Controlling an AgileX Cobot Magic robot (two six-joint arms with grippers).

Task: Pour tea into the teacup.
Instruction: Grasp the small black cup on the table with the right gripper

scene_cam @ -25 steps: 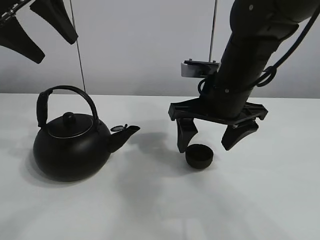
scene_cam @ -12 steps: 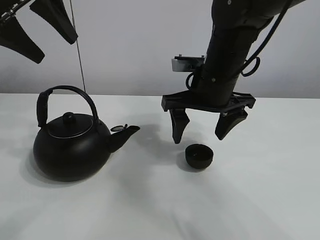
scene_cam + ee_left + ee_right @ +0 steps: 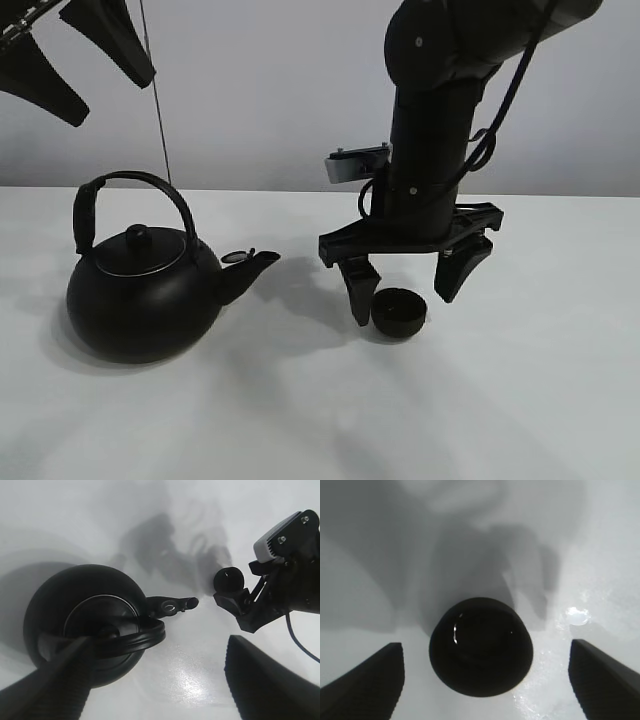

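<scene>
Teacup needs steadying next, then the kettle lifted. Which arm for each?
Right for the teacup: it sits between the fingers of the open right pincer. Left for the kettle: the open left pincer hangs above its handle.

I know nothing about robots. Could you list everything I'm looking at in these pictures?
kettle: one, black, on the left of the table, spout pointing towards the teacup
teacup: one, black, small, on the table to the right of the spout
table: one, white, under everything
wall: one, grey, behind the table
left hand: one, black, open, raised high above the kettle
right hand: one, black, open, a finger on each side of the teacup, not touching it
</scene>
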